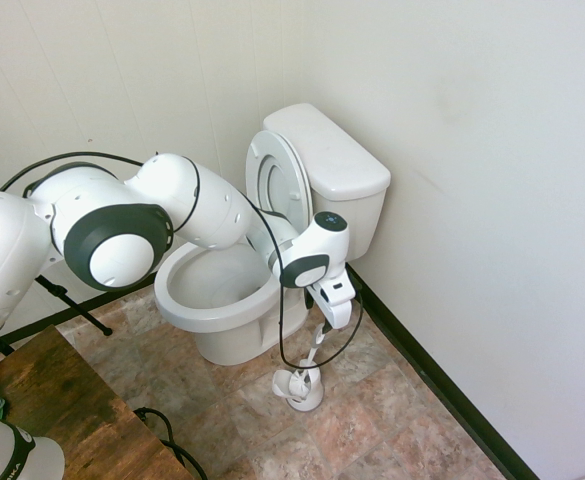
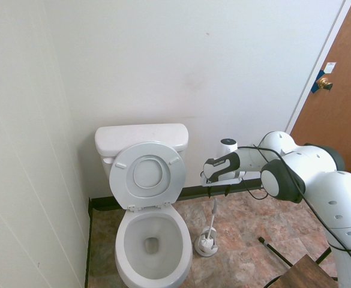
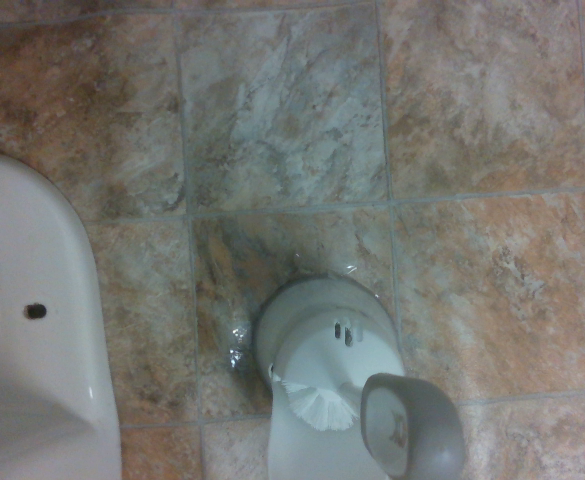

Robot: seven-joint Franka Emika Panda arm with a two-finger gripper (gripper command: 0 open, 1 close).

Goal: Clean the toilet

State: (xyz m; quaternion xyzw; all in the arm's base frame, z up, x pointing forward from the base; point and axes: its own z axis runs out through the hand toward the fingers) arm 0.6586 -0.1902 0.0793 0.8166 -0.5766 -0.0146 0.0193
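The gripper (image 1: 324, 322) hangs wide open and empty, pointing down over the brush (image 2: 213, 211) handle, lined up to take it. The brush stands in its holder (image 1: 300, 388) beside the toilet (image 1: 227, 290), whose lid is up.

Glossy white ceramic toilet (image 2: 151, 240) with smooth plastic seat; mottled stone-look floor tiles (image 3: 282, 110); white plastic brush holder (image 3: 322, 350); wooden door (image 2: 337, 108).

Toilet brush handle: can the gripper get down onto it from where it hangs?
Probably yes. The gripper hangs open right above the toilet brush handle, which stands upright in its holder beside the toilet, nothing between.
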